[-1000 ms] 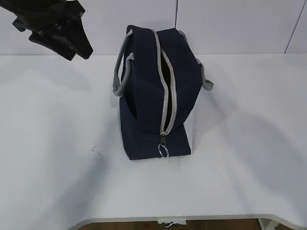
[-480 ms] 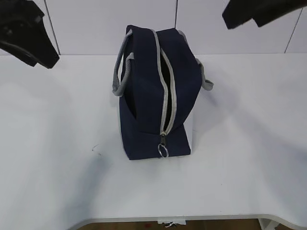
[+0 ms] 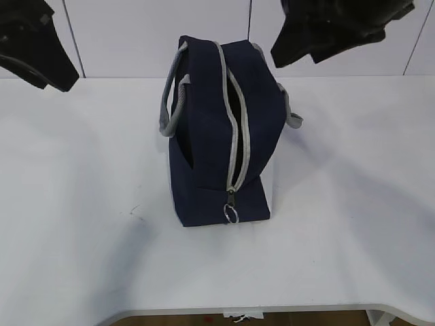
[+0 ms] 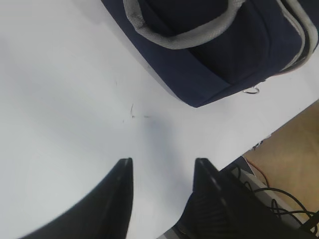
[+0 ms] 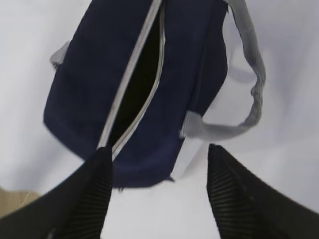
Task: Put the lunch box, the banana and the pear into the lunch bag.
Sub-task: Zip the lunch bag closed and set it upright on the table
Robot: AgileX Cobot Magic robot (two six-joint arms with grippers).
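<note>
Spread wide and white under everything: the table (image 3: 353, 224), bare on every side of the lunch bag (image 3: 204, 136) as far as the views reached. Stood upright near the middle, that navy bag, long axis running from the far edge toward the near one. Lay unzipped along the top: a narrow dark slit between the grey zipper tapes (image 3: 236, 115), following the same long axis, with the interior too dark to read.

Hung high and to the right of the bag, the right gripper (image 5: 159, 164), jaws spread wide with nothing between them, looking down at a slant on the slit. Hung well off to the bag's left, the left gripper (image 4: 162, 169), jaws parted and empty, over bare table near the bag's front corner. Judged the nearer to the opening: the right one.

Drooped off each flank of the bag, the grey handles (image 3: 170, 102). Dangled at the near end of the slit, the ring pull (image 3: 232, 213).

Saw nothing of the lunch box, the banana or the pear in any view; could not tell whether already inside the bag or merely out of frame.
</note>
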